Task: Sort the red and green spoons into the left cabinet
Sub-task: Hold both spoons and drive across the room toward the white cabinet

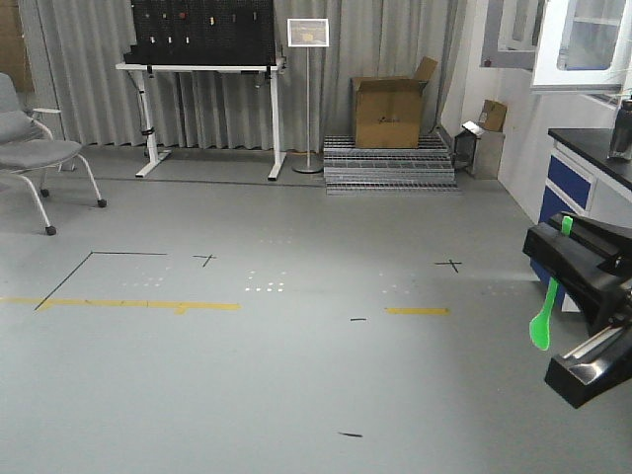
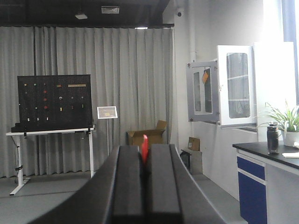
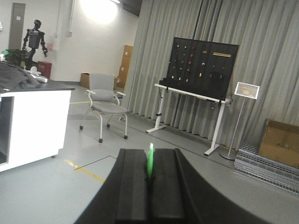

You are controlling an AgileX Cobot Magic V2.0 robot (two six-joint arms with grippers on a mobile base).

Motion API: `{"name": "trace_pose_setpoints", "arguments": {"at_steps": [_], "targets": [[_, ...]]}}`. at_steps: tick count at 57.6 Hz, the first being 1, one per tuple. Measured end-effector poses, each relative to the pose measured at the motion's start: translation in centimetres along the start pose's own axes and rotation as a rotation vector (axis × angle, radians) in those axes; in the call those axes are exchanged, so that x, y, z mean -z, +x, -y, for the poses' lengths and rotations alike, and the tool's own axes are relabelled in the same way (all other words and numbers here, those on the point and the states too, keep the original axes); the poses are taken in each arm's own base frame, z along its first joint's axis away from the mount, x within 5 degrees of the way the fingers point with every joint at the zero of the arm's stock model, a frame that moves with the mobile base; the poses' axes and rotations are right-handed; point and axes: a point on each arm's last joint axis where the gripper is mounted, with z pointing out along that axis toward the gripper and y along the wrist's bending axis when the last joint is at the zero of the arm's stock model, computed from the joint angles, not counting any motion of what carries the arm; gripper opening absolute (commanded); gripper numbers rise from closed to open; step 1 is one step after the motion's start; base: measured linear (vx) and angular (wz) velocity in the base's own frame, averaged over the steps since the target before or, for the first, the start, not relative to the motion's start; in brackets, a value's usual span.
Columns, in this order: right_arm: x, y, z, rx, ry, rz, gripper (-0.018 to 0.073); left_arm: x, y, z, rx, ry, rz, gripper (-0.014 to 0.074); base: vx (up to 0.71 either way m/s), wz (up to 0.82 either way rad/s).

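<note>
My left gripper (image 2: pixel 145 150) is shut on the red spoon (image 2: pixel 145 141), whose red tip sticks up between the black pads. The right gripper (image 3: pixel 150 151) is shut on the green spoon (image 3: pixel 150 159), seen edge-on between its pads. From the front view the green spoon (image 1: pixel 542 321) hangs bowl-down from the right gripper (image 1: pixel 563 259) at the right edge. The left cabinet (image 2: pixel 238 86) is white with glass-paned doors and hangs on the wall ahead to the right, one door (image 2: pixel 202 91) swung open. Its lower corner (image 1: pixel 583 44) shows at the top right of the front view.
A dark-topped counter with blue-fronted cupboards (image 2: pixel 254 179) stands under the cabinet, carrying a bottle (image 2: pixel 273 138) and a plant (image 2: pixel 287 122). A cardboard box (image 1: pixel 388 111) on metal grates (image 1: pixel 390 166), a sign stand (image 1: pixel 308 35), a pegboard table (image 1: pixel 202 67) and a chair (image 1: pixel 35 148) line the back.
</note>
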Motion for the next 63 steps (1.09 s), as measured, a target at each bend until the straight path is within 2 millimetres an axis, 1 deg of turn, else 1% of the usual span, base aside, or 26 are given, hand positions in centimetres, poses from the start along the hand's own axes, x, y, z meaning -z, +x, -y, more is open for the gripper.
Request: {"name": "trace_pose_setpoints", "arguments": {"at_steps": [63], "targets": [[0.0,0.0,0.0,0.0,0.0,0.0,-0.0009,0.0,0.01,0.0,0.0,0.0,-0.001,0.0111,0.63,-0.03]]}}
